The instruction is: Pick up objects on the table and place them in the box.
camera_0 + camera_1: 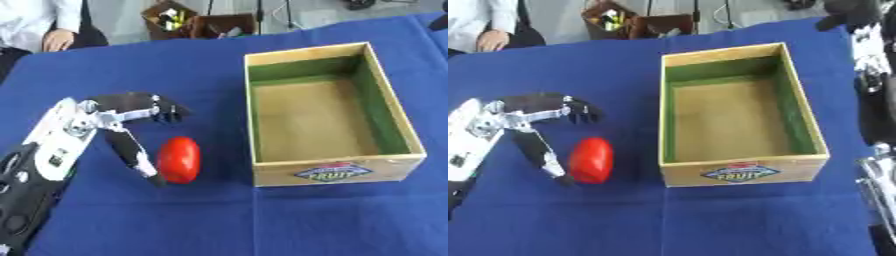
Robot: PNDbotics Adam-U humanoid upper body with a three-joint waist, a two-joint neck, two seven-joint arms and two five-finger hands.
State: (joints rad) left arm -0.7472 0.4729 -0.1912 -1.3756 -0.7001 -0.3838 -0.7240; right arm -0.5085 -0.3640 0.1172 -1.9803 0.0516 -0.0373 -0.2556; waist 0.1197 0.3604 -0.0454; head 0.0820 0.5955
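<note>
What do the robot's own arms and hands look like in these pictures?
The left arm is black lower down, with a white and silver casing near the wrist. The left hand has thin black fingers on silver metal joints. Along the right edge of the right eye view, the right arm shows black and silver parts; its hand cannot be made out.

A: What stands between the left hand and the box?

B: Only the red tomato, lying between the thumb and the box's near left corner. The blue tablecloth between tomato and box is bare.

A: And the box itself?

B: Its walls stand upright all round, so the way in is over the rim. The inside shows a bare floor.

A: The right side?

B: The right arm is held high above the table, well clear of the box's right wall. The near edge in front of the box is bare cloth.
</note>
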